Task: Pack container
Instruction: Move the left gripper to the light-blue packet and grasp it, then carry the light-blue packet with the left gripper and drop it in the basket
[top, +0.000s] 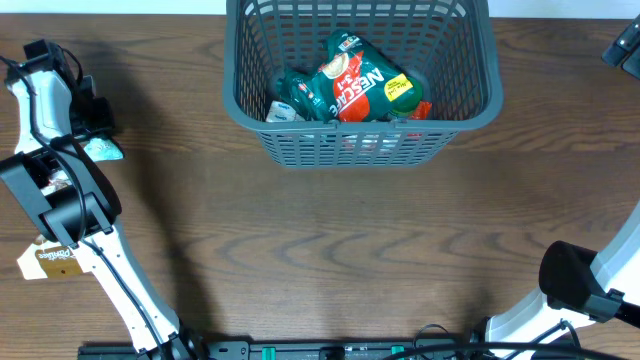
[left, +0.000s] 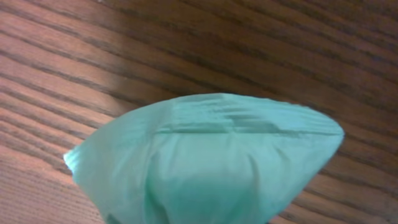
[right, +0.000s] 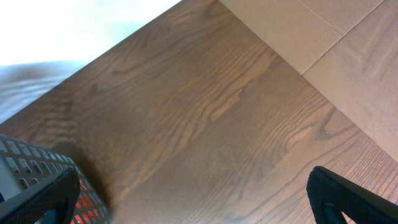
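Note:
The dark grey lattice container (top: 238, 100) stands at the back centre of the table. It holds a green and red Nescafe packet (top: 356, 84) and other packets. Its corner also shows in the right wrist view (right: 18, 163). My left gripper (top: 96, 122) is at the far left, shut on a pale teal packet (top: 104, 150) just above the table. That packet fills the left wrist view (left: 205, 162) and hides the fingers. My right gripper (top: 622, 45) is open and empty at the back right, beside the container; its fingers show wide apart in the right wrist view (right: 193, 186).
A tan labelled packet (top: 44, 261) lies at the left edge under the left arm. Another small packet (top: 60, 182) peeks out beneath that arm. The wooden table ends at the right, with cardboard (right: 348, 56) beyond the edge.

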